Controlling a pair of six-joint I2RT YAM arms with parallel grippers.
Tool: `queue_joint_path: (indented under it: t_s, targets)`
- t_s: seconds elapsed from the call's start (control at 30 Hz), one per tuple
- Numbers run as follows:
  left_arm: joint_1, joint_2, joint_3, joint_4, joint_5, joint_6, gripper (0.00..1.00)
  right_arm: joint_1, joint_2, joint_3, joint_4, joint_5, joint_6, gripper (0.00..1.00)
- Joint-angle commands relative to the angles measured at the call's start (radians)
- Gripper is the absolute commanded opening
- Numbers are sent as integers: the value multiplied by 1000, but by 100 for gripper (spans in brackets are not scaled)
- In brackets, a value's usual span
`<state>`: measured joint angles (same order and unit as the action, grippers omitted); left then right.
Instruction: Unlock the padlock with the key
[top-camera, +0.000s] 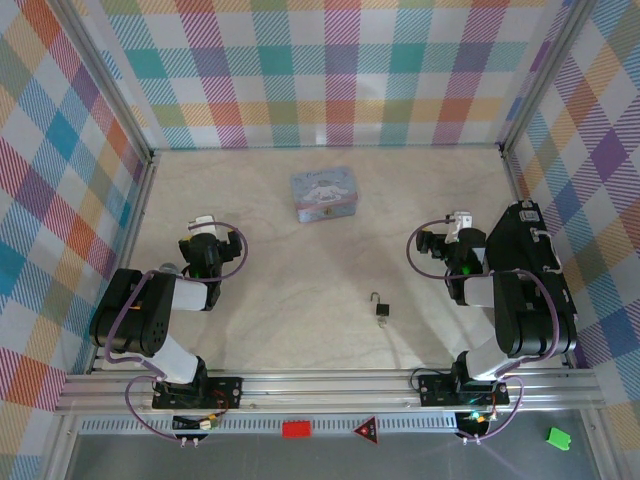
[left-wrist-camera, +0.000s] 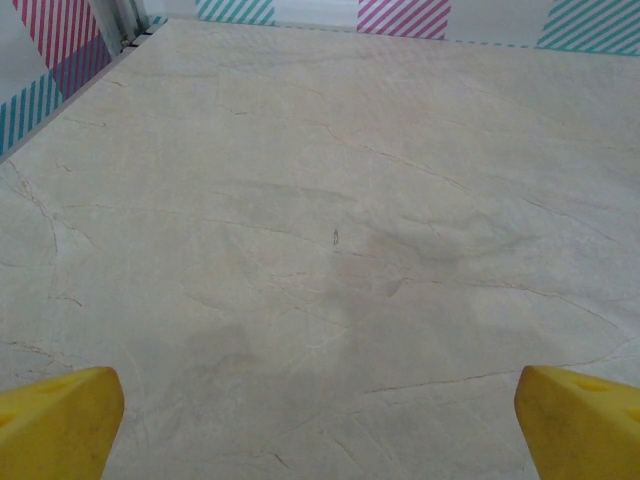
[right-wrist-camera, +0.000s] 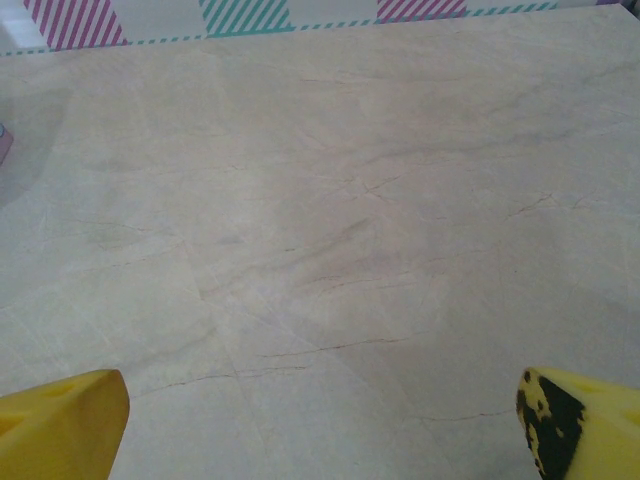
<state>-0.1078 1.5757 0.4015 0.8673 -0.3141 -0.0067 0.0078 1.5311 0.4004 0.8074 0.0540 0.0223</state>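
The tiny padlock (top-camera: 380, 309), dark-bodied with a thin silver shackle pointing away from me, lies on the pale table between the two arms, nearer the right one. A small pale piece touching its near end may be the key; it is too small to tell. My left gripper (top-camera: 203, 226) hovers far left of the padlock, its yellow fingertips (left-wrist-camera: 60, 420) wide apart over bare table, so it is open (left-wrist-camera: 320, 430). My right gripper (top-camera: 453, 224) sits right of and beyond the padlock, also open (right-wrist-camera: 320, 425), with nothing between its fingertips (right-wrist-camera: 65, 420).
A pastel blue cartoon-printed tin (top-camera: 323, 193) stands at the back centre. A big black case (top-camera: 530, 280) runs along the right wall beside the right arm. Plaid walls enclose the table (top-camera: 300, 270) on three sides.
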Motion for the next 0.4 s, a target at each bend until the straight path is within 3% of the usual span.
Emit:
queue_joint_path:
  t_s: [0.0, 0.37]
  targets:
    - [6, 3, -10, 32, 11, -2, 100, 9, 1, 12, 16, -20, -5, 99]
    - [7, 3, -9, 32, 12, -1, 100, 5, 1, 14, 13, -25, -5, 99]
